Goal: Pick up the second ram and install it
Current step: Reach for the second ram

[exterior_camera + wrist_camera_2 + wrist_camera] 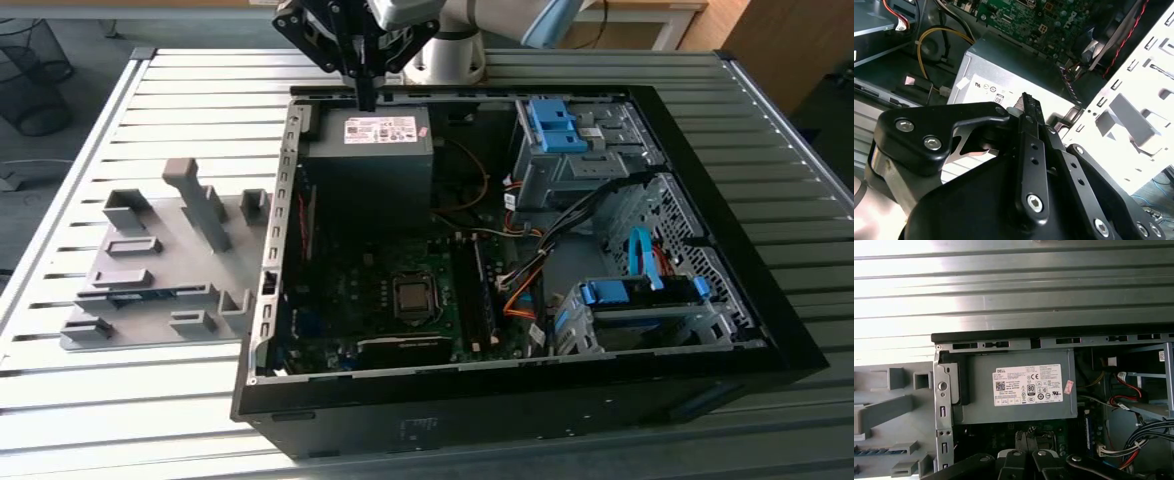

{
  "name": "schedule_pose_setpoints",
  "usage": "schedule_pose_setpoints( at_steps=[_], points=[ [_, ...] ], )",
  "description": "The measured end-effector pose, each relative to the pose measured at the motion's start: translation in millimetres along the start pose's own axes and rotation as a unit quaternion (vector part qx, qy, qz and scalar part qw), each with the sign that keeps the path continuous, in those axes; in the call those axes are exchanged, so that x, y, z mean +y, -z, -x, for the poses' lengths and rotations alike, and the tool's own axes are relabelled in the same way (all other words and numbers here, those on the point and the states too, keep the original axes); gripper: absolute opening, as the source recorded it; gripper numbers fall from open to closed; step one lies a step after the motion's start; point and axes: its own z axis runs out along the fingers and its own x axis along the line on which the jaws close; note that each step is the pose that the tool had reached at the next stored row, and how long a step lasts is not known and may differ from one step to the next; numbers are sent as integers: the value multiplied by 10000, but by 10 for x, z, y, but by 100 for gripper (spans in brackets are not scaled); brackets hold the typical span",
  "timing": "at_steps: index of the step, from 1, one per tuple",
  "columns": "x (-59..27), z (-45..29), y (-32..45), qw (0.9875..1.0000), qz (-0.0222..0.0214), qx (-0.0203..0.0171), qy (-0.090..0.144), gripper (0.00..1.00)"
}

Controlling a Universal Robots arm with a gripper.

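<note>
My gripper (363, 98) hangs over the back edge of the open computer case (747, 330), just above the grey power supply (371, 150). Its black fingers are pressed together with nothing between them, as both wrist views show (1026, 99) (1024, 436). A thin bluish strip that looks like the second ram (140, 292) lies in a long slot of the grey fixture (147, 250) at the exterior view's left, well away from the gripper. A blue toothed edge of that strip (863, 451) shows in the first wrist view. The motherboard's memory slots (477, 290) run beside the processor socket (414, 296).
The case lies on its side on a slatted metal table (160, 90). Blue drive brackets (554, 125) (641, 292) and cable bundles (527, 270) fill the case's right half. The arm's base (447, 60) stands behind the case. The fixture carries upright grey posts (200, 205).
</note>
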Motion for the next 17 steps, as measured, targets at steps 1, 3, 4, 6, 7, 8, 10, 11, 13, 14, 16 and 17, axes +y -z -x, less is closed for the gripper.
schedule_pose_setpoints(
  at_steps=[1,3,4,6,7,8,10,11,13,14,16,17],
  points=[
    [0,-2,0,10000,0,0,0,10],
    [-1,-7,0,10000,0,0,0,10],
    [-1,-10,0,10000,0,0,0,10],
    [-1,-13,0,10000,0,0,0,10],
    [-1,-16,-1,10000,0,0,0,10],
    [-1,-17,-1,10000,0,0,0,10],
    [-3,-42,-8,10000,-1,8,0,10],
    [-4,-42,-8,10000,-1,8,0,10],
    [-4,-46,-9,10000,-1,9,0,10],
    [-4,-48,-10,10000,0,8,-1,10],
    [-5,-55,-10,10000,0,9,-1,10],
    [-5,-61,-10,10000,-1,9,-1,10]
  ],
)
